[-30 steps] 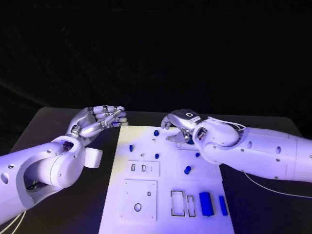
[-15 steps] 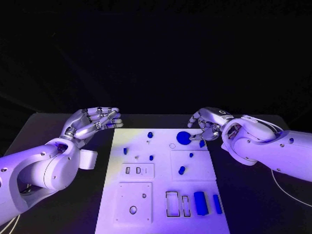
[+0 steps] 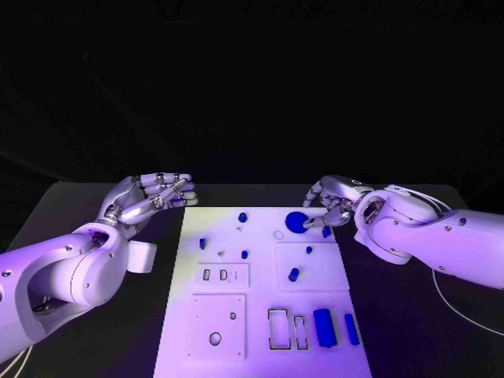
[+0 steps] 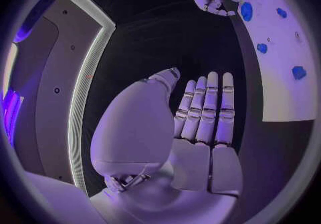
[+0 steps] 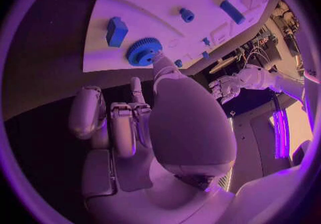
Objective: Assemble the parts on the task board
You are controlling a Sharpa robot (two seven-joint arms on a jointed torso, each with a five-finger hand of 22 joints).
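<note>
- Nearest the camera, well short of either set of fingers, a wide blue block [image 3: 324,327] and a thin blue bar [image 3: 351,329] lie side by side on the white board [image 3: 264,272], next to two open rectangular slots [image 3: 286,328]; nothing touches them.
- Further up, between the slots and the right hand's fingers, small blue pegs [image 3: 294,274] lie or stand on the board, apart from one another.
- On the far right part of the board, the right hand [image 3: 334,203] has its fingertips at a blue gear [image 3: 296,222]. From the right wrist, the thumb tip meets the gear [image 5: 143,51] at its toothed rim while the other fingers sit just beside it, partly curled. Whether the gear is pinched or only touched, I cannot tell.
- Just beside the gear, a square blue block [image 5: 115,31] sits on the board.
- Off the board's far left corner, the left hand [image 3: 152,197] hovers over the black table [image 3: 82,205], released and holding nothing; from its own wrist the fingers [image 4: 204,109] lie straight and side by side.
- Risk, as I judge it: a contact on the rim alone could let the gear slip or tip out of the fingers if lifted.
- Sliding it instead could knock the square block or a nearby peg out of place.
- With the left hand off the board, nothing steadies the board against a sideways push.
</note>
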